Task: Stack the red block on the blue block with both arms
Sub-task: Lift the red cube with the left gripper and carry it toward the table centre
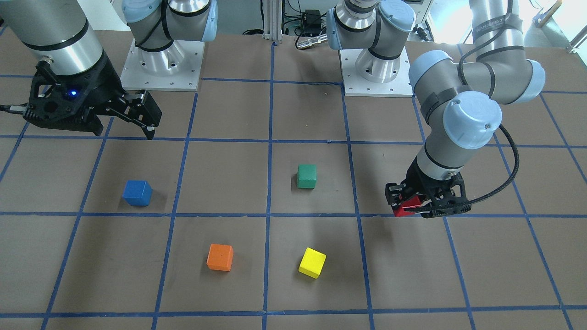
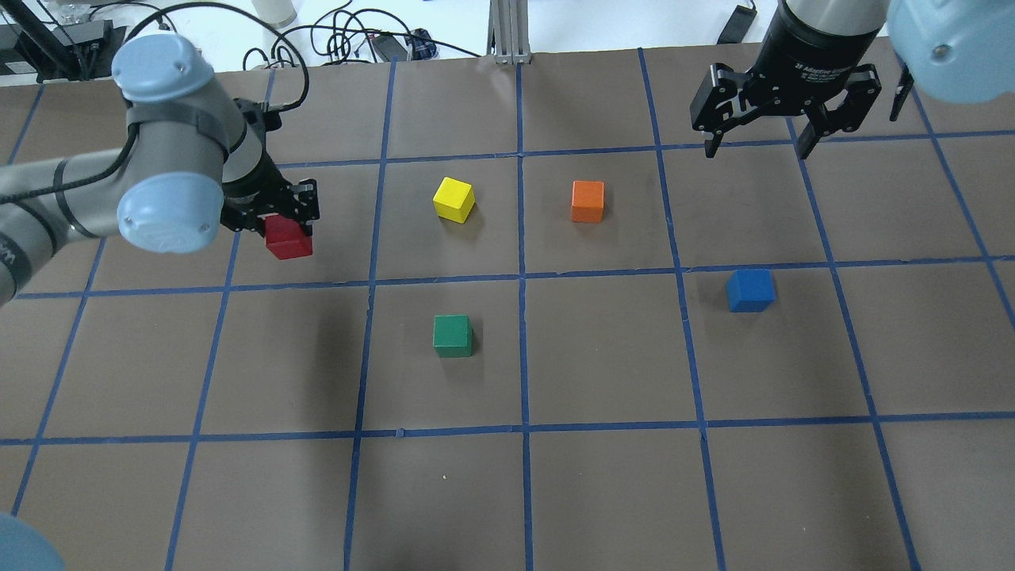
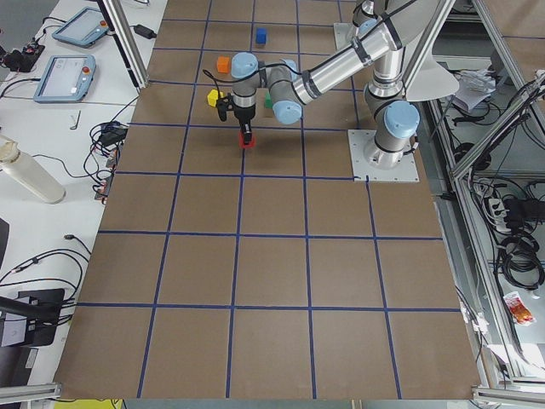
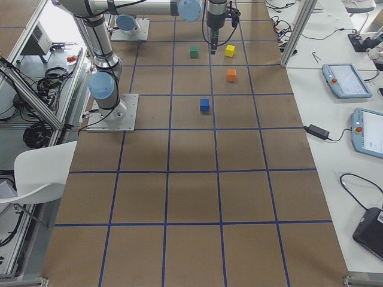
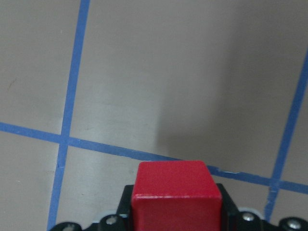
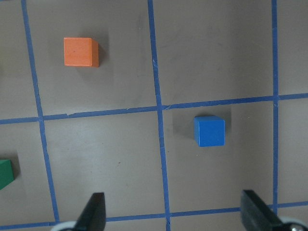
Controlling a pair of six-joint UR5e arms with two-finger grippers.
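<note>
The red block [image 1: 405, 207] is held between the fingers of my left gripper [image 1: 415, 205], which is shut on it well above the table at the left side. It also shows in the overhead view [image 2: 289, 239] and fills the bottom of the left wrist view [image 5: 175, 195]. The blue block [image 2: 749, 289] sits alone on the table at the right, and shows in the front view [image 1: 137, 193] and the right wrist view [image 6: 209, 131]. My right gripper [image 2: 757, 147] is open and empty, high above the table beyond the blue block.
A green cube [image 2: 452, 335], a yellow cube [image 2: 454, 199] and an orange cube [image 2: 587, 201] sit between the two arms. The brown table [image 2: 507, 492] has a blue tape grid. Both arm bases [image 1: 160, 64] stand at its robot-side edge.
</note>
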